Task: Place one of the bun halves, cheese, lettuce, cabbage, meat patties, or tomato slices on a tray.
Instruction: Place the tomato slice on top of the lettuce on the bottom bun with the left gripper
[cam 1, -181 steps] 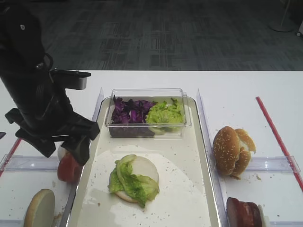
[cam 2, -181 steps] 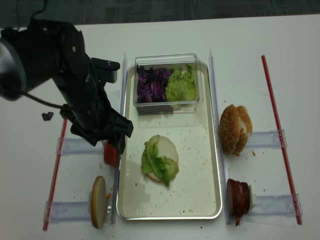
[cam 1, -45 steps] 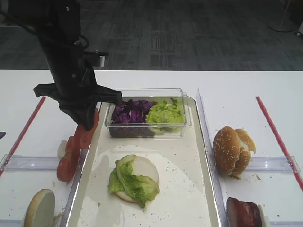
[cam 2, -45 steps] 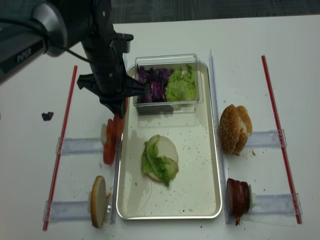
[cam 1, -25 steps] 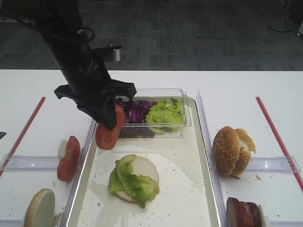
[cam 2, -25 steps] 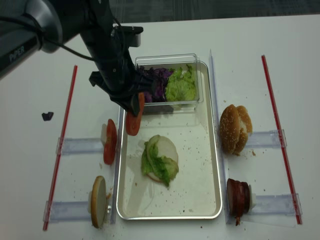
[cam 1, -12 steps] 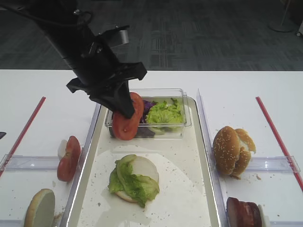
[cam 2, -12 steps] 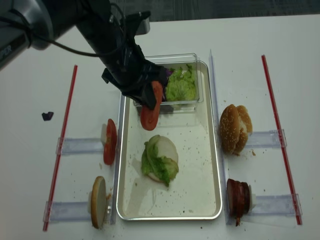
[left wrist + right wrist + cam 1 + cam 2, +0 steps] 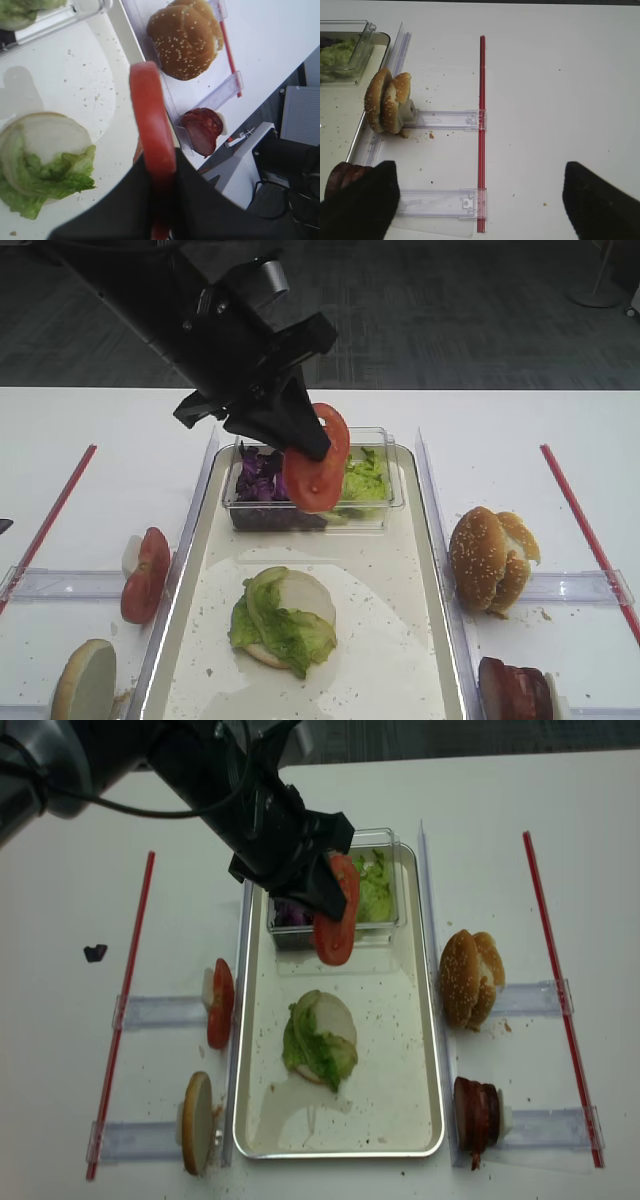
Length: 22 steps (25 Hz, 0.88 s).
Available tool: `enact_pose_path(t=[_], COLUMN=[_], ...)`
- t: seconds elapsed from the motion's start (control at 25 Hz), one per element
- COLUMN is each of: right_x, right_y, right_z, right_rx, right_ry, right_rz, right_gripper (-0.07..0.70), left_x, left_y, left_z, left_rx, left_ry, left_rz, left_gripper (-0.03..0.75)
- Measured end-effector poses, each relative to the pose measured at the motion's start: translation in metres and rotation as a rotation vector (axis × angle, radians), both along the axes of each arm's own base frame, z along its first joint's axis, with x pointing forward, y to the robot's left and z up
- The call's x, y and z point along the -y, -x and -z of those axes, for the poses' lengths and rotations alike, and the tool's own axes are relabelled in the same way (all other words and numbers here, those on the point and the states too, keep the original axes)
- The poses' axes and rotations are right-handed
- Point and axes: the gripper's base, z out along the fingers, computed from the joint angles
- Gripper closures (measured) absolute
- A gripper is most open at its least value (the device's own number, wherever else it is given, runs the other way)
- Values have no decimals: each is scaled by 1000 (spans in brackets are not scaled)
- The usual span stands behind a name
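Tomato slice (image 9: 316, 472) hangs clamped edge-on in the left gripper (image 9: 306, 446), above the tray (image 9: 405, 640) (bun with lettuce (image 9: 283, 623) lies below); right gripper is open and empty.

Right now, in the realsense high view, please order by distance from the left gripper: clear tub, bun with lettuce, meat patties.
From the left gripper:
1. Clear tub, directly behind it.
2. Bun with lettuce, below, mid-tray.
3. Meat patties, lower right, outside the tray.

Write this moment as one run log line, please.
left gripper: shut on tomato slice, held above tray | bun half with lettuce: on tray floor | right gripper: open, holding nothing
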Motion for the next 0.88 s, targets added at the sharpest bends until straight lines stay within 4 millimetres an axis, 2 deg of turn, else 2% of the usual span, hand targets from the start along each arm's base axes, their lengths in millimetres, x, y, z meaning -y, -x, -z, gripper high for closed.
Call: enact_pose_path(t=[0.44,0.88], right_x=[0,0], right_y=[0,0], right_z=[0,0], right_rx=[0,0], right_ry=[0,0], right_rz=[0,0], right_gripper=[-43,-43], left_x=[2,-1], left_y=[2,27], left_z=[2,51], left_rx=[-20,-193], left_ry=[34,74], left_rz=[5,24], left_gripper=[683,683])
